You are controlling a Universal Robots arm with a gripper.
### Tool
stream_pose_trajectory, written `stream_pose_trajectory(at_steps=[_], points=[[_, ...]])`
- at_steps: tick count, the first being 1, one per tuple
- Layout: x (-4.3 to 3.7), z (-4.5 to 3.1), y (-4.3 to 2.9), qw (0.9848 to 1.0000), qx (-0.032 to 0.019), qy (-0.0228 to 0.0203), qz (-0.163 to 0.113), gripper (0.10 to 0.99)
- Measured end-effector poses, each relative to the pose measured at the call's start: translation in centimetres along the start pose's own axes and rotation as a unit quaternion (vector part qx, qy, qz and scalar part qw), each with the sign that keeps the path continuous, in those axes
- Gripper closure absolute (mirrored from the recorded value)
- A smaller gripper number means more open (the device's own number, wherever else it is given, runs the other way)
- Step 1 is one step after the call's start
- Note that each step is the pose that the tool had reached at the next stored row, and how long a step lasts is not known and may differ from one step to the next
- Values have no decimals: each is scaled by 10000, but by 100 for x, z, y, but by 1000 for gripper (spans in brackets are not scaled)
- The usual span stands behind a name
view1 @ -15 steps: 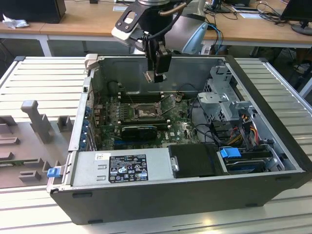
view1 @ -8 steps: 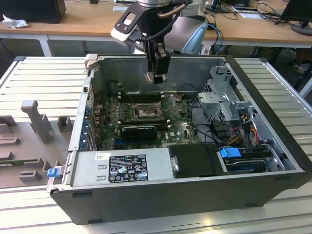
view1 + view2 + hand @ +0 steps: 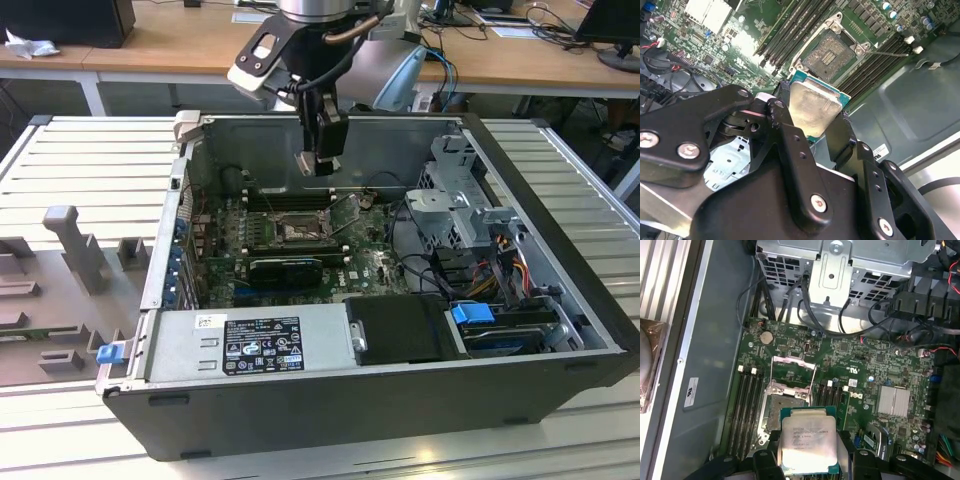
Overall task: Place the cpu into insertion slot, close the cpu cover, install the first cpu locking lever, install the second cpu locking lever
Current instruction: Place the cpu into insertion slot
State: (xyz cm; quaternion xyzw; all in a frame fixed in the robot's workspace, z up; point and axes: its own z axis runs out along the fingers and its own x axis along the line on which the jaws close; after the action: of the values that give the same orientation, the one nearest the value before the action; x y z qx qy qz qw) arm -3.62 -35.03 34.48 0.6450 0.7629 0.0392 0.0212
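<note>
An open dark-grey steel computer case (image 3: 400, 420) lies on its side, with a green circuit board (image 3: 375, 265) on its floor. The black two-fingered gripper (image 3: 320, 160) hangs inside the case, above the part of the board nearest the bare grey wall. Its fingers (image 3: 846, 446) are pinched on two opposite edges of the cpu (image 3: 808, 440), a small flat square chip with a silver-grey metal top and green rim.

The thin silvery cpu cover (image 3: 793, 371) is swung open. The square, dark, metal-rimmed insertion slot (image 3: 785, 407) is bare between two banks of long black memory slots (image 3: 747, 400). In both wrist views the chip is clear of the socket and not touching it.

The first step, seating the chip, seems to be in hand. It calls for squaring the chip's edges to the socket rim and bringing it down flat, without tilt.
</note>
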Motion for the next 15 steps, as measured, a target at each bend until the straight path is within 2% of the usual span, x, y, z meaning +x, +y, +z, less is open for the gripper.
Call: stream_pose_trajectory(at_steps=[3,7,15], points=[[0,10,-1,9998,-4,-15,176,557],[-1,40,-3,9984,-11,-49,566,557],[-3,169,-15,9983,-11,-51,586,557]])
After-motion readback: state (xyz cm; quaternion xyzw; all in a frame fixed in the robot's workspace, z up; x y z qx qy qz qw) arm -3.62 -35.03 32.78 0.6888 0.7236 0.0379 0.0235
